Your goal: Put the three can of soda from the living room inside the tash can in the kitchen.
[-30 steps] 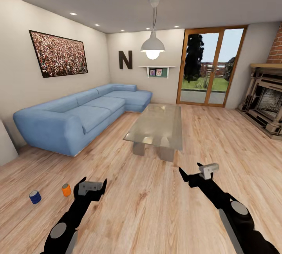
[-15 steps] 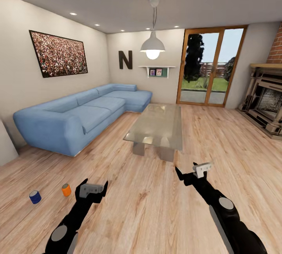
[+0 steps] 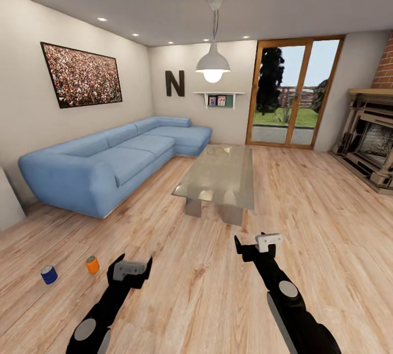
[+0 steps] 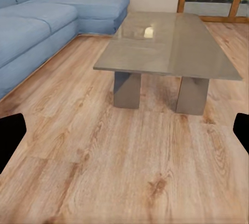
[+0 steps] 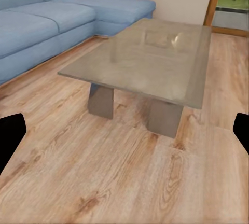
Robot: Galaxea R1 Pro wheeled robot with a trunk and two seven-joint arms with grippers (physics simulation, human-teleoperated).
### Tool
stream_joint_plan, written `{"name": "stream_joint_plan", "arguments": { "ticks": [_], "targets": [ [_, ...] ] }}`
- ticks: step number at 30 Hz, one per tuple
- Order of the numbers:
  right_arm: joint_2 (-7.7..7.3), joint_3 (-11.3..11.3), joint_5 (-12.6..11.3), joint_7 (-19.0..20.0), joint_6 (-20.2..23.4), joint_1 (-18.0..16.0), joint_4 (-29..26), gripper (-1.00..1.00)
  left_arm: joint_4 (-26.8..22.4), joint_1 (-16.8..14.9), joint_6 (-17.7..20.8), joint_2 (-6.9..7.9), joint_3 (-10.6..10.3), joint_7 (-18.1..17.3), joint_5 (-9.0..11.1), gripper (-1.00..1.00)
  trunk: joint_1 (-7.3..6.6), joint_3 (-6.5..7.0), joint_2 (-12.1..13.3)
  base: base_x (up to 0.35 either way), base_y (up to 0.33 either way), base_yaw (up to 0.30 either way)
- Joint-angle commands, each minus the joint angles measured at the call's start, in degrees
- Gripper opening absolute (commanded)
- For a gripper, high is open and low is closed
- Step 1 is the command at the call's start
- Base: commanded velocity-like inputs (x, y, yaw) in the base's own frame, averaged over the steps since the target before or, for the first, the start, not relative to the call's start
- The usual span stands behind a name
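- Living room scene: large blue L-shaped sofa [image 3: 114, 160] along the left wall, glass-topped coffee table [image 3: 218, 176] on grey block legs at centre, pale wood plank floor [image 3: 207, 288] throughout.
- Bright orange soda can [image 3: 93, 264] and dark blue soda can [image 3: 48, 274] upright on the floor in front of the sofa's near end, near each other but apart, off to the left of the left arm.
- Black left gripper [image 3: 130, 269] raised above the floor, just right of the orange can, fingers spread wide and holding nothing.
- Black right gripper [image 3: 255, 245] held out toward the table's near edge, likewise released and empty.
- Wrist views: dark fingertips [image 4: 11, 137] at both edges, wide apart, framing table and sofa; same spread at the right wrist [image 5: 10, 138].
- On the walls: framed crowd photograph [image 3: 81, 75], black letter N [image 3: 174, 83], white pendant lamp [image 3: 213, 64] alight, wood-framed glass door [image 3: 292, 94], brick fireplace [image 3: 371, 135] at far right.
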Motion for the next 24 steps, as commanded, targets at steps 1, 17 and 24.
{"name": "stream_joint_plan", "arguments": {
  "ticks": [1, 17, 24],
  "targets": [
    [0.04, 0.11, 0.01, -0.13, 0.00, 0.00, -0.03, 1.00, 0.37, -0.02, -0.01, -0.05, -0.10, 0.02, -0.14, 1.00, 0.00, 0.00, 0.00, 0.000, 0.000, 0.000],
    [0.07, 1.77, -0.29, -0.08, -0.18, 0.39, -2.65, 1.00, 4.86, -0.88, -3.51, -0.24, -0.02, 0.47, -0.03, 1.00, 0.00, 0.00, 0.00, 0.000, 0.000, 0.000],
    [0.08, 1.79, -0.54, -0.06, -0.18, 0.40, -2.66, 1.00, 4.87, -0.88, -3.54, -0.26, -0.04, 0.47, -0.13, 1.00, 0.00, 0.00, 0.00, 0.000, 0.000, 0.000]
  ]
}}
